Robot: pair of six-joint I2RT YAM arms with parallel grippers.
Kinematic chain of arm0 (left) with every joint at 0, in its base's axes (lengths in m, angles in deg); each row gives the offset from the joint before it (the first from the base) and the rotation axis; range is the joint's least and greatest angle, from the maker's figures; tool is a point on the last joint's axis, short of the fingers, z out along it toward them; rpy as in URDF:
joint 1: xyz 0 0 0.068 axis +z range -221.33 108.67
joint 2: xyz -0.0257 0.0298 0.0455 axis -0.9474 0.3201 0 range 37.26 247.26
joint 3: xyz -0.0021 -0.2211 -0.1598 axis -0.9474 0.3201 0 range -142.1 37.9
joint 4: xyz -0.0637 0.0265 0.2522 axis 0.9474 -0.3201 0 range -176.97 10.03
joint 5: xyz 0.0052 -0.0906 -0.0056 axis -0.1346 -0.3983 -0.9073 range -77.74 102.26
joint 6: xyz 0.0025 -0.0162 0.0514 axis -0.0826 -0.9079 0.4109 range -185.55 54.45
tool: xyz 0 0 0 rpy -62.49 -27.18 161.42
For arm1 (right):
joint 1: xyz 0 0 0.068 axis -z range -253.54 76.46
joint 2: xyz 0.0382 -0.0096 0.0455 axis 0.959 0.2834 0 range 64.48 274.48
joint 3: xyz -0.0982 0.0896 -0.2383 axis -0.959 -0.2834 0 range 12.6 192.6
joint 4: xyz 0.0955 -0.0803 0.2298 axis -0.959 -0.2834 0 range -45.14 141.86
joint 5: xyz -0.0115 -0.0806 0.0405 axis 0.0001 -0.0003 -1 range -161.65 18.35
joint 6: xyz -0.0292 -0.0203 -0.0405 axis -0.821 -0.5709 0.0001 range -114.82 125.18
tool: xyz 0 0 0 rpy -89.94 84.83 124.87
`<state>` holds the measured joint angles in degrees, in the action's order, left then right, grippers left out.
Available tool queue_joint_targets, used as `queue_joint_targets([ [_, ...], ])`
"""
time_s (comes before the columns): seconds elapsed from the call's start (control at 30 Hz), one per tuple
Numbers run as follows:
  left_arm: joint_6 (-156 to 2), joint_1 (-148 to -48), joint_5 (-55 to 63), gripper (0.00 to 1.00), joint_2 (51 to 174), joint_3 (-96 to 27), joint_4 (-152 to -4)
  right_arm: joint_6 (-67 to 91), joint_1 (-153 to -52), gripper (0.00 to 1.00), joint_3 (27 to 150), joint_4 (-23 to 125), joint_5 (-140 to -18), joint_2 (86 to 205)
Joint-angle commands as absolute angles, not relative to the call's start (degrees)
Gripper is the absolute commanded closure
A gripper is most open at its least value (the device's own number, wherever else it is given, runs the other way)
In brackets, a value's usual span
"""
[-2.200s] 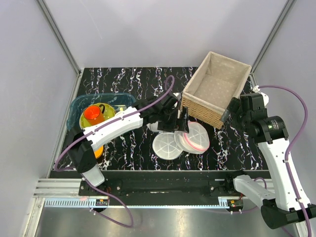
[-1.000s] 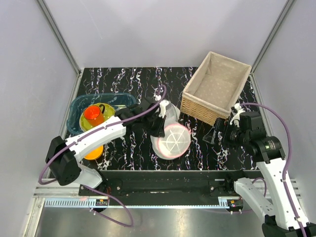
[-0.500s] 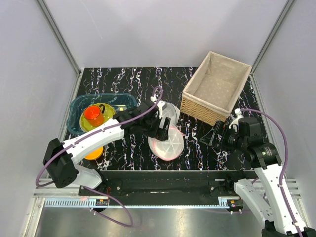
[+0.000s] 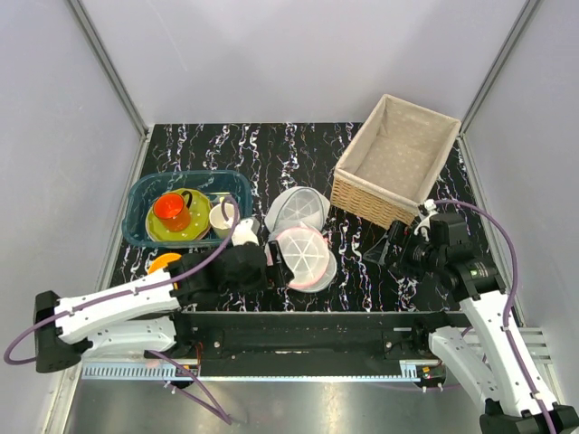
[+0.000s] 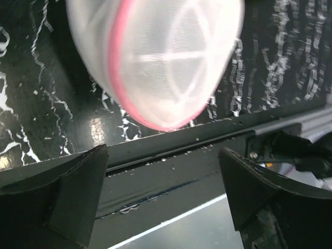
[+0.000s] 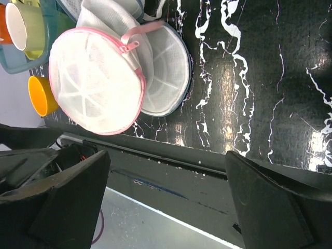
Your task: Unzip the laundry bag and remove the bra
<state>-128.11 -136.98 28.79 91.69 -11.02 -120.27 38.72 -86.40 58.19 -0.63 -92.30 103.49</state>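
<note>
While the left gripper hangs w/ its two black fingers spread wide and nothing btwn them, the round white-mesh laundry bag w/ pink rim and zipper lies on the black white-veined tabletop. The bag is diagonally off the near-left corner of the fabric-lined wicker basket, close to the table's front edge. The left gripper sits just beside the bag, on the side away from the basket. In the left wrist view the bag is blurred and lies ahead of the fingertips, not inside them; contact can't be told.

The right gripper hovers just off the basket's near corner, well apart from the bag. Its jaws are also fully apart and hold nothing.

From the right wrist view, the pink rim runs unbroken round the visible edge, and a pink pull loop sticks out on the basket-facing side. The bag rests partly on a flat white mesh disc w/ a dark blue-grey rim. A white mesh dome w/ a grey rim sits btwn the bag and the basket's left end.

Farther left of the basket is a teal plastic bin w/ an orange cup, a cream cup and a green plate inside. A small orange bowl stands just outside the bin's near wall.
</note>
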Motion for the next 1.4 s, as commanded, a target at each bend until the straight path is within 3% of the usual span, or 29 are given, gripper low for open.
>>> queue_joint_targets([
  [0.0, -140.0, -138.2, 36.7, 0.09, 93.9, -7.4, -117.3, 38.7, -86.6, 0.00, 57.1, 2.4, -93.3, 104.0],
  [0.17, -135.3, -138.0, 40.6, 0.10, 102.4, -7.6, -108.8, 38.8, -86.8, 0.00, 57.3, 2.6, -94.9, 105.7],
  [0.23, -134.0, -136.2, 40.7, 0.20, 105.2, -8.8, -107.1, 38.8, -86.7, 0.00, 57.3, 2.7, -95.1, 105.6],
  [0.27, -132.7, -135.2, 40.0, 0.29, 107.1, -9.1, -106.3, 38.8, -86.7, 0.00, 57.2, 3.3, -95.9, 105.4],
  [0.37, -127.2, -131.3, 37.1, 0.88, 108.2, -11.2, -104.0, 37.6, -86.7, 0.00, 57.0, 3.9, -98.6, 106.4],
  [0.4, -124.9, -130.5, 34.2, 1.00, 107.9, -12.0, -102.9, 37.5, -86.7, 0.00, 56.9, 4.0, -98.6, 106.8],
  [0.47, -116.5, -129.0, 29.9, 1.00, 106.4, -14.0, -101.3, 37.5, -86.7, 0.00, 57.0, 4.7, -98.3, 107.7],
  [0.6, -101.7, -126.9, 3.4, 1.00, 106.4, -16.9, -100.5, 36.0, -86.6, 0.00, 57.5, 7.5, -102.3, 110.0],
  [0.8, -93.5, -126.8, -13.9, 1.00, 109.2, -20.8, -105.9, 32.1, -86.7, 0.00, 61.0, 7.9, -106.4, 114.8],
  [1.0, -93.3, -126.8, -26.2, 1.00, 107.7, -20.7, -96.8, 32.3, -86.7, 0.00, 60.7, 8.4, -107.2, 114.7],
  [1.13, -88.7, -125.8, -22.3, 0.98, 113.7, -22.8, -98.9, 33.9, -86.7, 0.00, 59.0, 8.7, -104.9, 112.2],
  [1.2, -88.0, -123.3, -15.6, 0.80, 120.1, -25.1, -103.4, 35.1, -86.7, 0.00, 57.7, 8.5, -104.4, 111.4],
  [1.27, -88.0, -121.6, -12.1, 0.54, 123.7, -30.1, -107.2, 36.0, -86.7, 0.00, 56.9, 7.6, -103.9, 110.2],
  [1.37, -89.4, -121.7, -2.6, 0.28, 124.9, -33.5, -111.6, 36.3, -86.7, 0.00, 55.8, 4.8, -102.4, 107.6],
])
